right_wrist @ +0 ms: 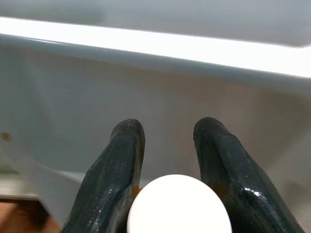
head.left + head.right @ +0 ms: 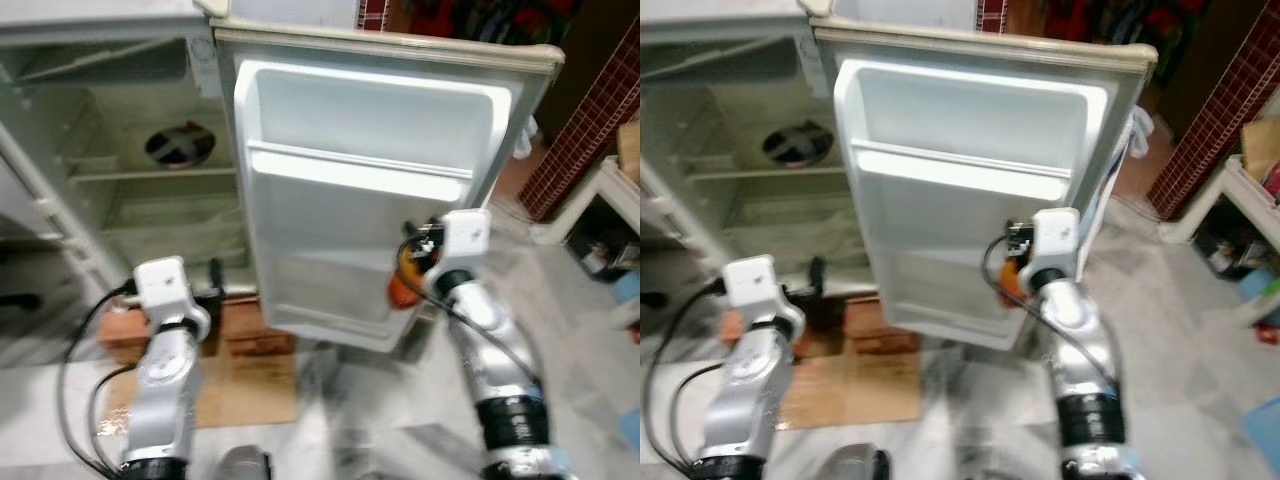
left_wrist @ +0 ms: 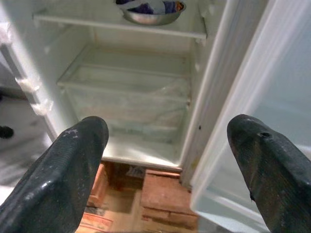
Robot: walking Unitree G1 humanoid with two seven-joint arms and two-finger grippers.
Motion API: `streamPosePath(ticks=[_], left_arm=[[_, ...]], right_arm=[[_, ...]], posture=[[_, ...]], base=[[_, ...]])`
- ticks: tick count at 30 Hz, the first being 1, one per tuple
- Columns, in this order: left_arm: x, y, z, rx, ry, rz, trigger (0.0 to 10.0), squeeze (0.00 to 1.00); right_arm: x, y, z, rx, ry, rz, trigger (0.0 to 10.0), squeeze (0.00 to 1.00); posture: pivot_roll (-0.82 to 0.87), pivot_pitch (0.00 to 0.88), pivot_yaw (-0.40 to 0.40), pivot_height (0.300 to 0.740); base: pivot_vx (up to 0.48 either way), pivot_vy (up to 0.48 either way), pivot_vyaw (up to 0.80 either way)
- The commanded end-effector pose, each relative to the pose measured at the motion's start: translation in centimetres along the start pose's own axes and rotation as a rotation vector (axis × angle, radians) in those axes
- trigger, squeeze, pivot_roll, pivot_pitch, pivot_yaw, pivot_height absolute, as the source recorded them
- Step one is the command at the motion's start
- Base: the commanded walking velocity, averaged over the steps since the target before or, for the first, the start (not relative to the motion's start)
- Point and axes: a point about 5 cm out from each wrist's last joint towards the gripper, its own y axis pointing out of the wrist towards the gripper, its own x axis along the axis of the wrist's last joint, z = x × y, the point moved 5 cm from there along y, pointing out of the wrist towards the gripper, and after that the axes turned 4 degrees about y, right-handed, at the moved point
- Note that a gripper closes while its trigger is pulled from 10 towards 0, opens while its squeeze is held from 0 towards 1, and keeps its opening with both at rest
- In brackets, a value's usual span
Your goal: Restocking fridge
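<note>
Two black fingers of my right gripper [image 1: 165, 145] pinch an orange bottle with a white cap [image 1: 179, 204], held in front of the lower part of the open fridge door [image 2: 370, 200] — its shelf rail runs just above. My left gripper [image 3: 170, 160] hangs with its jaws spread wide and nothing in them, facing the fridge [image 2: 120, 150]. Inside, a metal bowl [image 3: 151, 8] sits on a shelf above a clear drawer [image 3: 126, 97]. Bricks [image 3: 165, 194] prop the fridge — cardboard [image 2: 240, 385] lies on the floor.

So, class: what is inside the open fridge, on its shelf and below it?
On the fridge shelf sits a steel bowl with dark contents that can't be identified. Below is a clear crisper drawer; what it holds is unclear.
</note>
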Motion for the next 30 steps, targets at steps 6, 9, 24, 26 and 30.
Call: streamPosePath(ticks=[6, 9, 24, 26, 30], left_arm=[[0.4, 0.1, -0.6, -0.003, -0.007, -0.008, 10.0, 0.0], [0.4, 0.1, -0.6, -0.003, -0.006, -0.004, 10.0, 0.0], [0.4, 0.2, -0.6, 0.012, -0.002, -0.002, 10.0, 0.0], [0.4, 0.2, -0.6, 0.013, -0.002, -0.001, 10.0, 0.0], [0.4, 0.2, -0.6, 0.015, -0.005, 0.001, 10.0, 0.0]], right_arm=[[0.7, -0.3, -1.1, -0.015, -0.017, -0.027, 10.0, 0.0], [0.7, -0.3, -1.1, -0.011, -0.017, -0.025, 10.0, 0.0], [0.4, -0.3, -0.1, 0.035, -0.004, -0.021, 10.0, 0.0], [0.4, -0.3, 0.0, 0.038, -0.005, -0.024, 10.0, 0.0], [0.5, -0.2, -0.1, 0.04, -0.01, -0.024, 10.0, 0.0]], posture=[[0.02, 0.064, -0.019, 0.74], [0.02, 0.063, -0.019, 0.74], [0.03, 0.063, -0.019, 0.655], [0.03, 0.063, -0.019, 0.64], [0.03, 0.064, -0.02, 0.64]], base=[[0.0, 0.0, 0.0], [0.0, 0.0, 0.0], [0.0, 0.0, 0.0], [0.0, 0.0, 0.0], [0.0, 0.0, 0.0]])
